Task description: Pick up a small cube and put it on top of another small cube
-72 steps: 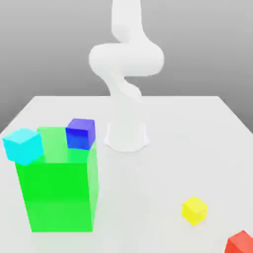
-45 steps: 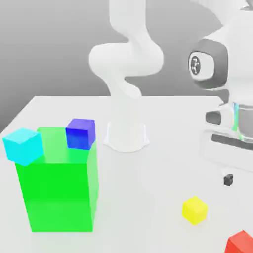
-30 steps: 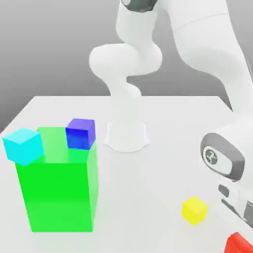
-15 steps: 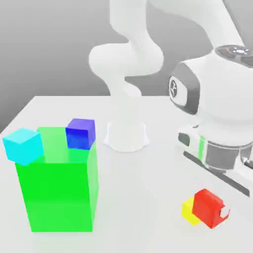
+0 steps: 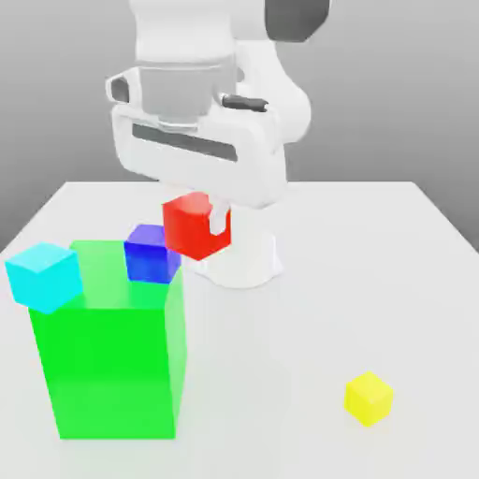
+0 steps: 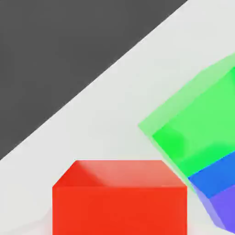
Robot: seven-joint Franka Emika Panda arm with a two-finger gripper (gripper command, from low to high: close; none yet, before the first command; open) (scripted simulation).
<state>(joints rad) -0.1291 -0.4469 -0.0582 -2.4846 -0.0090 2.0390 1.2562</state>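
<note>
Right of the dark blue cube (image 5: 152, 254), centre-left of the exterior view, the red cube (image 5: 195, 227) is gripped between the fingers of the gripper (image 5: 198, 217). Any stacking there probably needs a leftward move; neither cube shows a long axis.

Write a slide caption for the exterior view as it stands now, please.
The tool grips the red cube beside the dark blue cube on the green block.
</note>
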